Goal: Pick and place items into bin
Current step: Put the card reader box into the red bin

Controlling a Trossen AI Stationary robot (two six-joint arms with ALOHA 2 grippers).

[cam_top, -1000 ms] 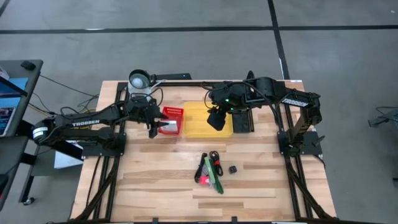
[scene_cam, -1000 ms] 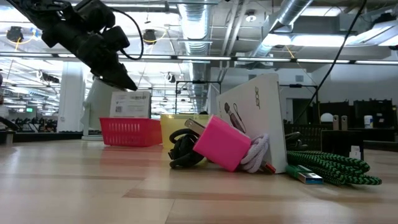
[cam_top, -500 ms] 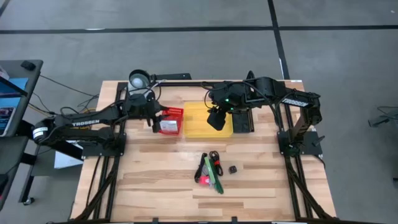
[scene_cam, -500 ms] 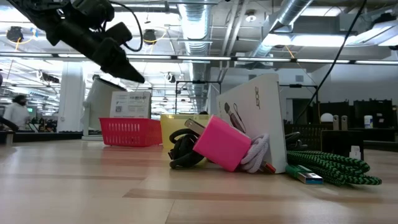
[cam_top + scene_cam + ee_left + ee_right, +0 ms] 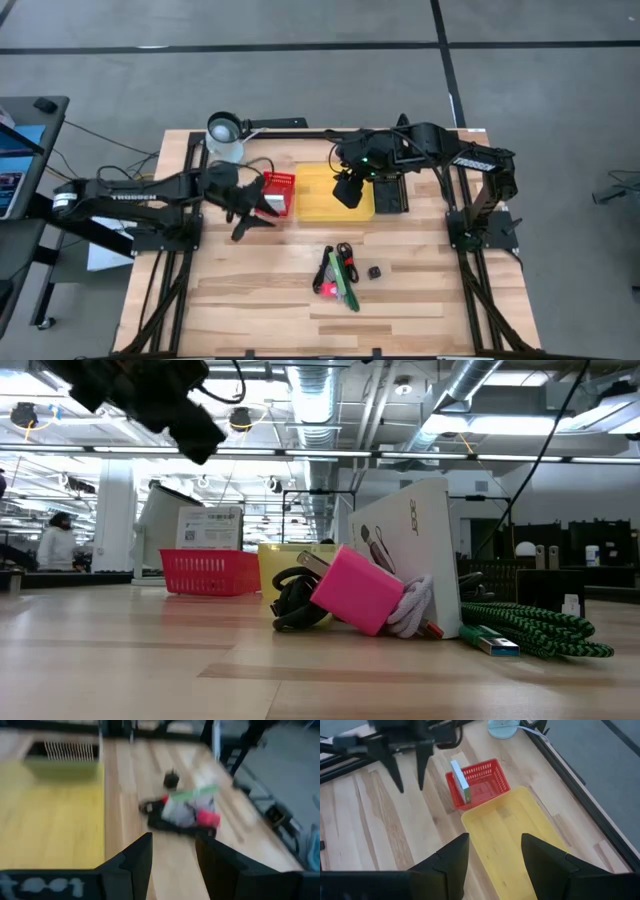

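Red basket (image 5: 277, 192) holds white box; left hand (image 5: 248, 222) beside it, fingers apart, empty. Remaining items (image 5: 340, 275) heaped mid-table: approach from above, single out one piece. Right hand (image 5: 346, 190) parked over yellow tray (image 5: 318, 205), fingers apart

This is a big open industrial lab or workshop hall. Overhead run bare silver ducts (image 5: 330, 400) and pipes, with long strip lights (image 5: 300, 452) hanging under an unfinished ceiling. The floor (image 5: 300, 25) is plain grey concrete marked with dark lines. A wooden counter (image 5: 250, 290) stands on it, with two dark robot arms bolted to black frames. Far back, a person (image 5: 55, 542) stands among more benches, and a monitor (image 5: 15, 165) sits on a side desk.
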